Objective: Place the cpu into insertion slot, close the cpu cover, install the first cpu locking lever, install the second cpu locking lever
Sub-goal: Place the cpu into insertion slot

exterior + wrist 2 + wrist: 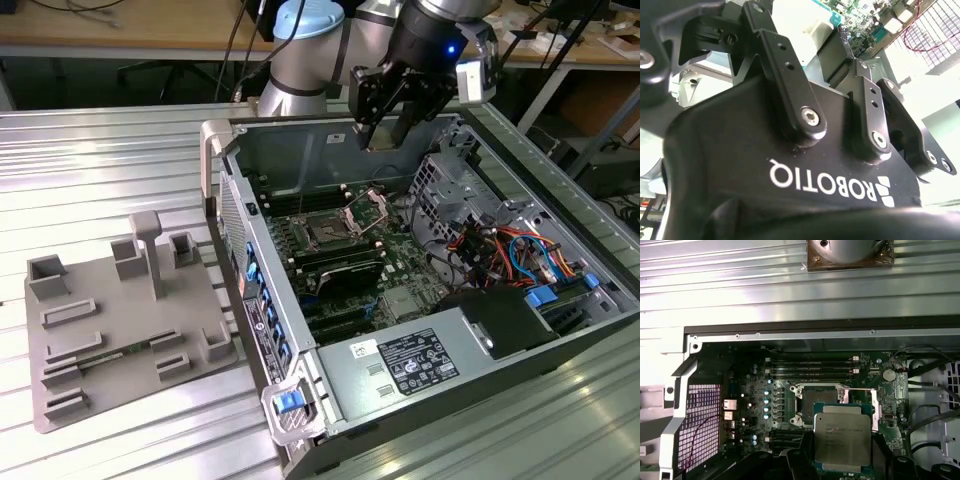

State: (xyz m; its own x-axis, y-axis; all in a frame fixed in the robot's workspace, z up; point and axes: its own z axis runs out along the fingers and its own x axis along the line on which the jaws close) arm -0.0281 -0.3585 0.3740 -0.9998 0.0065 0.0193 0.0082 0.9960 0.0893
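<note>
Pockets and posts of a grey fixture tray (pixel 120 340) sit at the exterior view's left, on the ribbed metal table (pixel 90 170). Next comes the open computer case (pixel 222 170), its near corner cut off by the frame edge. Inside, on the green board (pixel 400 265), the insertion slot (pixel 327 235) lies bare, with the cpu cover (pixel 367 206) tilted up just beside it. The gripper (pixel 385 132) hangs above the case, past the slot's far side, and what it carries is hard to make out from there.

In the first wrist view the cpu (pixel 842 435), silver top up, is pinched by its edges between dark fingers (pixel 884 457). It is held above the slot and hides one corner of it, and the fingertips are in view. Print on the chip is too fine to read.

In the second wrist view black finger links (pixel 790 85) block most of the board, and white lettering runs across the gripper body. Further right in the exterior view, a black printed label marks the power supply (pixel 400 365), and orange and blue cables (pixel 515 250) crowd the case's end.
</note>
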